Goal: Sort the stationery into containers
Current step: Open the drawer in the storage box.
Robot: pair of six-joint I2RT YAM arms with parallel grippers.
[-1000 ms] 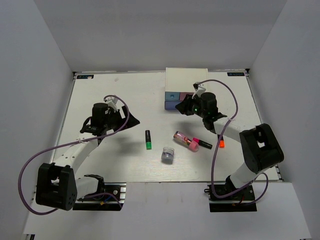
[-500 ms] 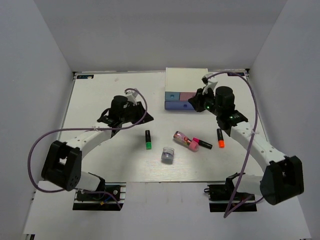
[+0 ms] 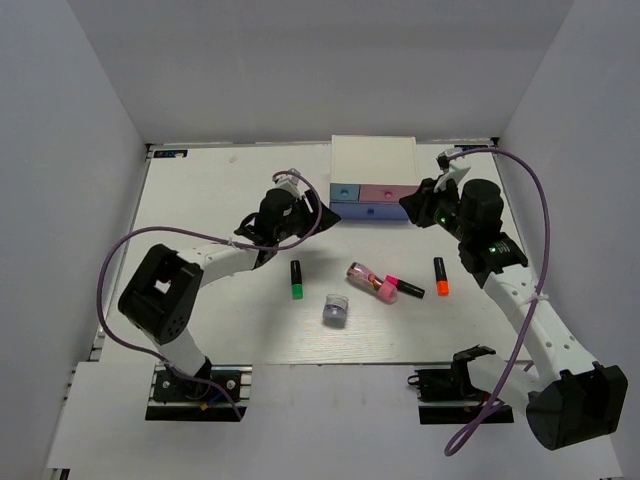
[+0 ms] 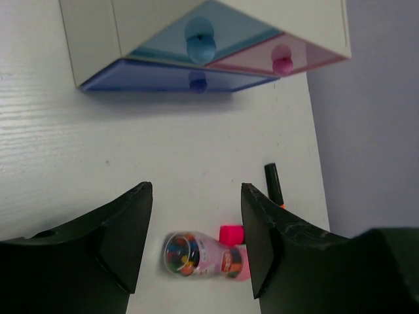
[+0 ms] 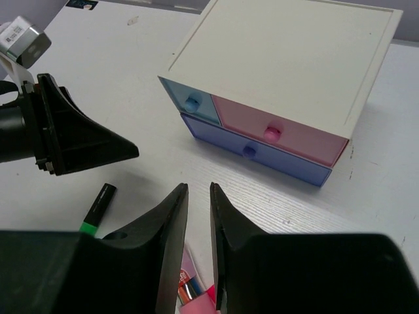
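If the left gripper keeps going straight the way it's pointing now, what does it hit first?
Most likely the white boxy drawer cabinet: the open left gripper faces its light blue drawer front, with bare table between. Depth is unclear.

White table [image 3: 200,190], grey walls [image 3: 90,90] around it

**Both arms reach toward upper centre**

The left arm stretches from lower left of the top view up to the middle, its end effector [image 3: 318,212] with fingers [image 4: 124,235] spread wide and empty. The right arm rises along the right side, bending inward; its end effector [image 3: 408,205] shows fingers [image 5: 171,229] almost closed, a thin gap between them.
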